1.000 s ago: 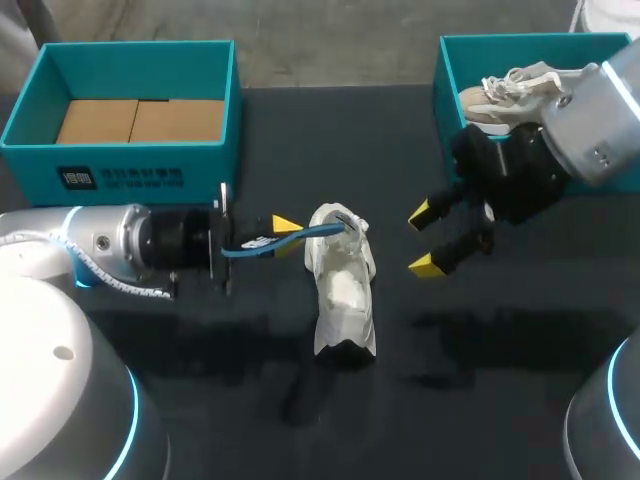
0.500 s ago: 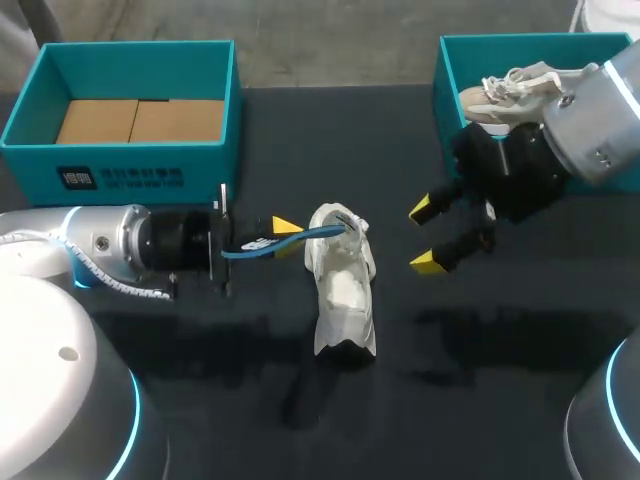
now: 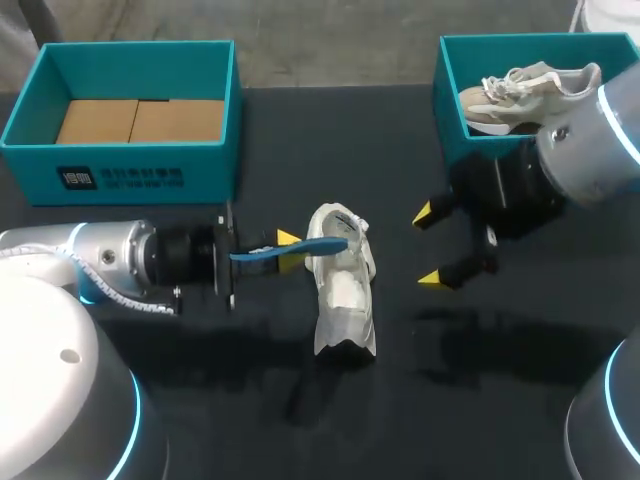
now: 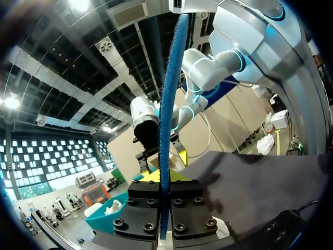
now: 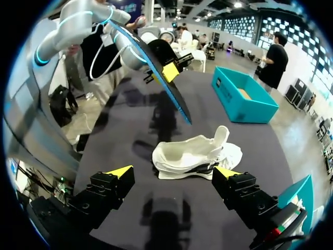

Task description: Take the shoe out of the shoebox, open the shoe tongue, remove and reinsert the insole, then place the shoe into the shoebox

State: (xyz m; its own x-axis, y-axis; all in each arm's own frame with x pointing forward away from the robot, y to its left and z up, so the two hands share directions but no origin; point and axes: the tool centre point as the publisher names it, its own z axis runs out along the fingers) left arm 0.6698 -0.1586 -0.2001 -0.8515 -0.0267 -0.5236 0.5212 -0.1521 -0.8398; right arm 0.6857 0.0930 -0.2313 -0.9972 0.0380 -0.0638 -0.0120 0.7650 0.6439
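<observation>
A white shoe [image 3: 345, 295] lies on the black table near the middle, its opening toward the far side. My left gripper [image 3: 288, 250] comes in from the left, shut on one end of a blue insole [image 3: 320, 246]. The insole's free tip is over the shoe's collar. In the left wrist view the insole [image 4: 169, 104] stands edge-on between the closed fingers. From the right wrist view the insole [image 5: 161, 75] hangs in the air above the shoe [image 5: 192, 156], clear of it. My right gripper [image 3: 428, 247] stands open to the right of the shoe, holding nothing.
A teal shoebox [image 3: 440, 80] at the back right holds a beige shoe [image 3: 525, 88]. Another teal box [image 3: 120, 175] with cardboard inside stands at the back left. My right arm partly overhangs the right box's front wall.
The left gripper has shifted right and slightly nearer, and the insole now lies straight with its tip still over the collar. The right gripper turned and drifted a little right.
</observation>
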